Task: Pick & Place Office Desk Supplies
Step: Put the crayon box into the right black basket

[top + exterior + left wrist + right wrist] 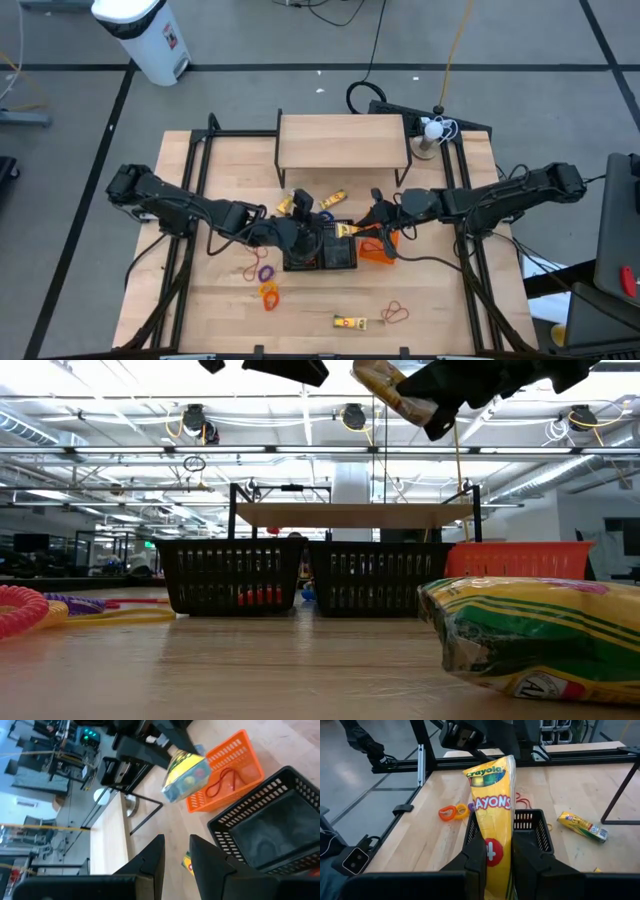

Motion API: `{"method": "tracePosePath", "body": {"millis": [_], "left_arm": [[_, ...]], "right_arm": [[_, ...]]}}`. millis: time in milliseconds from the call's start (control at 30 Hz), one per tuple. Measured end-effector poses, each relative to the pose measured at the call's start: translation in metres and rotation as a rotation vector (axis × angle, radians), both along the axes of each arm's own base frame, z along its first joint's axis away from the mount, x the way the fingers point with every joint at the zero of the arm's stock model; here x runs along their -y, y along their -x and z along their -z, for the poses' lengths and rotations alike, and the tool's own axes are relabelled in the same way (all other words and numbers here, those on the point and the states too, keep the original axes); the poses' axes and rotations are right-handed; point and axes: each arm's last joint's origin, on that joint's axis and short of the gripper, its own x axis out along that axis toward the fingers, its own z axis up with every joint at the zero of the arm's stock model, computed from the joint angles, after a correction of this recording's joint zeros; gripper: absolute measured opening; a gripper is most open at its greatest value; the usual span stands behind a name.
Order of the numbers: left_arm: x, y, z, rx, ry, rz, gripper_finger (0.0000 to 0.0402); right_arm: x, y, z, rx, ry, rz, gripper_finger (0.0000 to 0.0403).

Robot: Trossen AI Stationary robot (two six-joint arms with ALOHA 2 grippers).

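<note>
With our right gripper (pixel 494 851) clamped on the crayon pack (pixel 492 815) above the black basket (pixel 532 827) and the left gripper (pixel 176 851) apart beside it, a loose hold could drop it outside.

I'm seeing two dark, jointed arms, black cables trailing along them; my left gripper (pixel 175 857) shows flat, matte-black, squared fingers.

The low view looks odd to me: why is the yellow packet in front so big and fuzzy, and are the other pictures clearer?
In the low view the crayon packet lies close to the lens, so it looms large and soft, while ceiling lights glare behind; in the right wrist view the held crayon pack reads sharply in the right gripper; the left wrist view is tilted.
</note>
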Motion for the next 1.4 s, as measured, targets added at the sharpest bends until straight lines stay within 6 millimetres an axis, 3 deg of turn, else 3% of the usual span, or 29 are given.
{"method": "tracePosePath", "body": {"millis": [167, 333, 700, 800, 1033, 1133, 1233, 1400], "left_arm": [[0.001, -0.001, -0.001, 0.006, 0.02, 0.031, 0.0093], [0.001, -0.006, -0.008, 0.121, 0.165, -0.011, 0.0093], [-0.009, -0.009, -0.01, 0.16, 0.193, -0.059, 0.0097], [-0.01, -0.009, -0.01, 0.16, 0.194, -0.06, 0.0121], [-0.009, -0.009, -0.01, 0.158, 0.197, -0.051, 0.0233], [-0.008, -0.01, -0.01, 0.13, 0.176, 0.03, 0.0266], [-0.005, -0.012, -0.008, 0.112, 0.174, 0.098, 0.0276], [-0.005, -0.015, -0.004, 0.109, 0.08, 0.061, 0.0268]], "right_arm": [[0.0, 0.0, 0.0, 0.0, 0.0, 0.0, 0.0049], [0.0, 0.0, 0.0, 0.0, 0.0, 0.0, 0.0049], [0.0, 0.0, 0.0, 0.0, 0.0, 0.0, 0.0049], [0.0, 0.0, 0.0, 0.0, 0.0, 0.0, 0.0049], [0.0, 0.0, 0.0, 0.0, 0.001, 0.0, 0.0049], [0.0, 0.0, 0.0, 0.0, 0.002, 0.0, 0.0049], [0.0, 0.0, 0.0, 0.0, 0.003, -0.001, 0.0049], [0.0, 0.0, 0.0, -0.001, 0.003, -0.001, 0.0049]]}}
